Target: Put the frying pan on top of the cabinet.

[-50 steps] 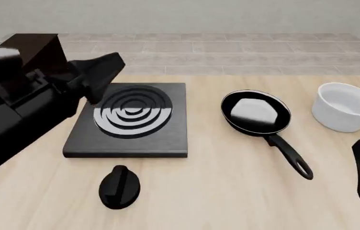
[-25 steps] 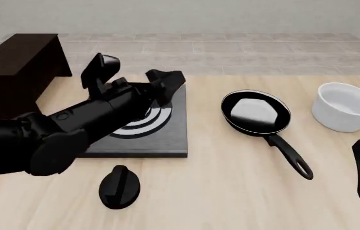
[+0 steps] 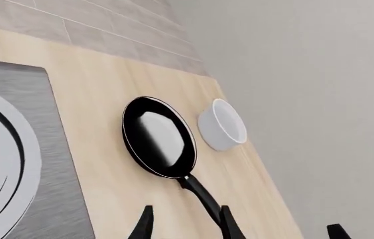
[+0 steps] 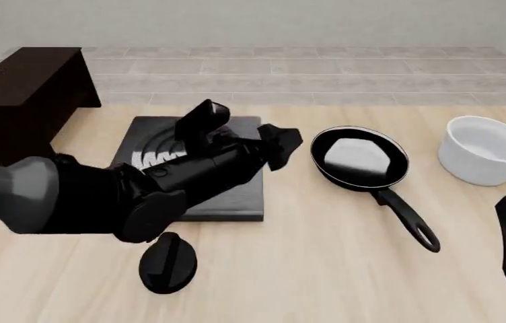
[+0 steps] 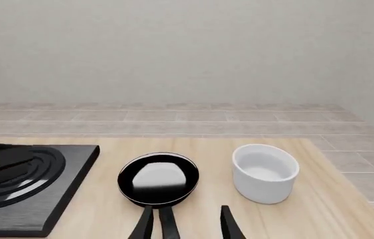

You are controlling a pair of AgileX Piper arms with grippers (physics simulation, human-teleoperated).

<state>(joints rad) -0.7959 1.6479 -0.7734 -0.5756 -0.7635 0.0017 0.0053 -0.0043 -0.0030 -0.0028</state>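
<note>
Right of the stove plate (image 4: 244, 192), left gripper (image 4: 282, 147) open, empty, nearing black glossy frying pan (image 4: 360, 159); risks bumping the rim, skidding it.

The left arm (image 4: 118, 192) lies low across the stove plate (image 4: 235, 195), blocking the straight path between the frying pan (image 4: 359, 158) and the cabinet (image 4: 19, 101). The cabinet's flat top carries nothing. A white bowl (image 4: 484, 149) stands near the pan's far-right side with a gap of bare surface (image 4: 325, 269) between them. The pan's handle (image 4: 406, 215) has open surface on both sides. A black knob (image 4: 169, 262) stands in front of the stove plate.
</note>
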